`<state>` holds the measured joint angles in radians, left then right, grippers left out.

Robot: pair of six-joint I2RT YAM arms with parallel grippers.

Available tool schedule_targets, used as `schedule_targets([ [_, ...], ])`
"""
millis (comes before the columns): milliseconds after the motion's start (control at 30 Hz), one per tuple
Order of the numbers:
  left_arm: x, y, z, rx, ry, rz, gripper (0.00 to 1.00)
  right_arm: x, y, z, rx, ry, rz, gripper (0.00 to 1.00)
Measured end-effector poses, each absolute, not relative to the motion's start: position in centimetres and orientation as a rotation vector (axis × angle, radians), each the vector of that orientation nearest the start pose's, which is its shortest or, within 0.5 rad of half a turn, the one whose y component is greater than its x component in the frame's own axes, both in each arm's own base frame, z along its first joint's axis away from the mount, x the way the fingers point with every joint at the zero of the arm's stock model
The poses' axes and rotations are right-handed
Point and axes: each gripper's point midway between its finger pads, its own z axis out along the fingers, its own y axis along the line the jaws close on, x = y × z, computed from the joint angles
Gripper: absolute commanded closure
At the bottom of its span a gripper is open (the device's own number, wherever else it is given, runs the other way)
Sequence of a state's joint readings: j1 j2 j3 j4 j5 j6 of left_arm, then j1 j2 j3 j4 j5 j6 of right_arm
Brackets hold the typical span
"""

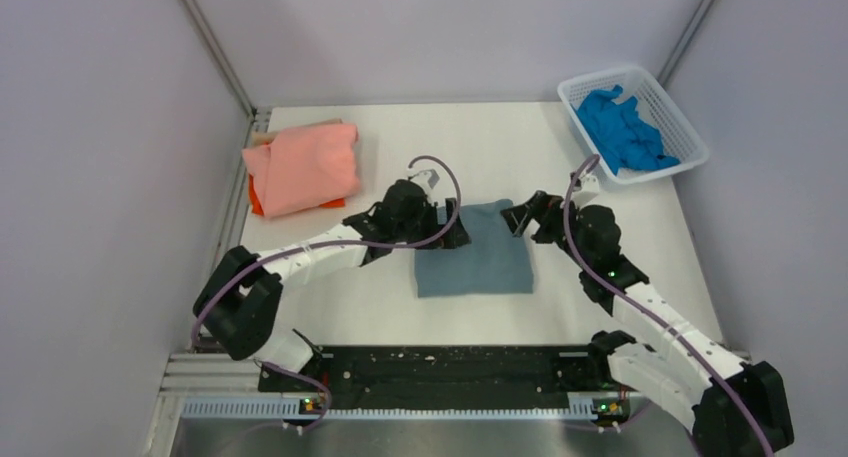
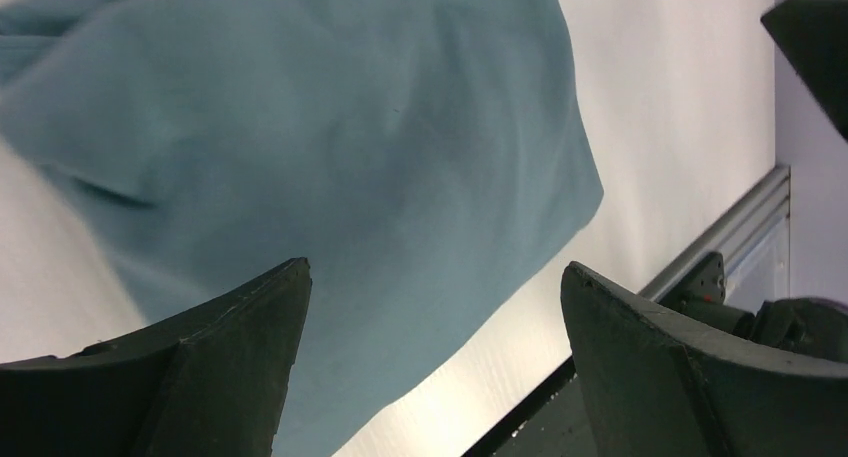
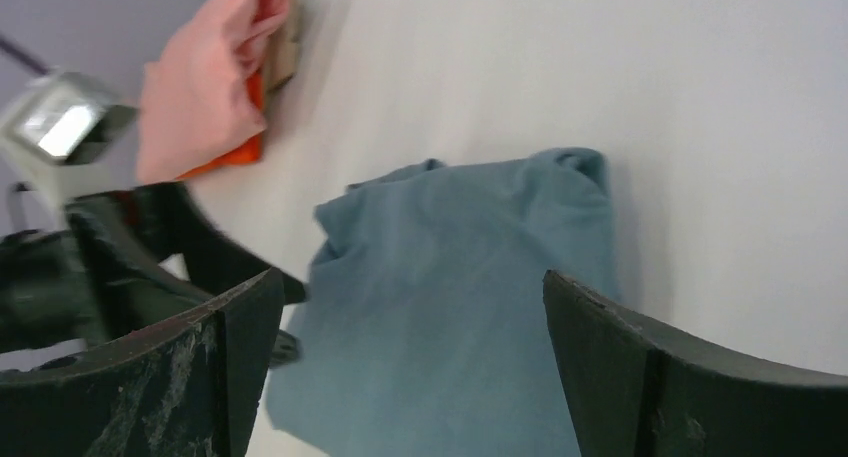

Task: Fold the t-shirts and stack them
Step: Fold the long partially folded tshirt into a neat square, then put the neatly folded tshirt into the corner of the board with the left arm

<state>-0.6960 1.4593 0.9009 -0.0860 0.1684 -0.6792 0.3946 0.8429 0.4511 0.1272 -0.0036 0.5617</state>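
At table [image 1: 500, 137] centre: soft grey-blue t-shirt [image 1: 475, 259], folded square | left end effector [image 2: 435, 270] wide | right end effector [image 3: 410, 275] wide

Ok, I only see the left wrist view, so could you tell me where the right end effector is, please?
Observer: The right end effector is open over the far right corner of the grey-blue shirt.
Operator: Where is the stack?
Observer: At far left, the salmon-pink shirt lies on the orange shirt.
Operator: Anything left to fold?
Observer: A bright blue shirt lies crumpled in the white basket.
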Motion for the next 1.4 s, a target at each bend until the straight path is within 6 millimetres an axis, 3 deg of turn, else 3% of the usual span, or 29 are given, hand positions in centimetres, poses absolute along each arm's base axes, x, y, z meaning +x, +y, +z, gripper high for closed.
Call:
schedule_targets([
  [133,25.9,-32.8,9.9,0.196,2.434,-0.970,0.01,28.9,19.0,17.2,0.051,1.899,0.906,0.01],
  [200,25.5,-33.3,8.0,0.198,2.484,-0.978,0.02,28.6,20.9,14.9,0.020,1.981,0.977,0.01],
  [267,25.3,-33.4,6.1,0.195,2.536,-0.968,0.02,28.0,22.2,11.3,0.017,2.113,1.020,0.01],
  [367,25.1,-33.5,5.2,0.186,2.550,-0.980,0.02,27.1,22.3,6.5,0.088,2.264,1.012,0.01],
  [433,25.2,-33.3,5.1,0.173,2.534,-0.978,0.02,26.9,21.9,5.6,0.113,2.284,0.991,0.01],
  [533,25.1,-32.8,5.2,0.155,2.511,-0.958,0.01,27.2,20.8,6.0,0.140,2.269,0.908,0.01],
  [633,24.6,-31.4,5.4,0.135,2.495,-0.919,0.01,27.5,18.4,6.7,0.188,2.238,0.755,0.01],
  [800,23.3,-28.7,5.8,0.127,2.517,-0.819,0.01,27.3,14.4,10.0,0.257,2.102,0.578,0.01],
  [900,23.2,-27.5,7.6,0.125,2.482,-0.782,0.01,27.1,12.9,13.8,0.276,1.966,0.562,0.01],
  [1033,24.3,-25.9,12.2,0.062,2.327,-0.748,0.01,26.7,11.2,18.6,0.303,1.777,0.565,0.01],
  [1100,25.5,-24.4,14.2,-0.030,2.240,-0.690,0.01,26.4,10.5,20.0,0.314,1.711,0.564,0.01],
  [1200,26.9,-22.1,14.6,-0.146,2.195,-0.582,0.01,26.2,9.8,20.6,0.331,1.669,0.550,0.01],
  [1400,28.1,-19.3,10.1,-0.249,2.288,-0.362,0.03,26.2,9.7,17.7,0.324,1.759,0.498,0.01],
])
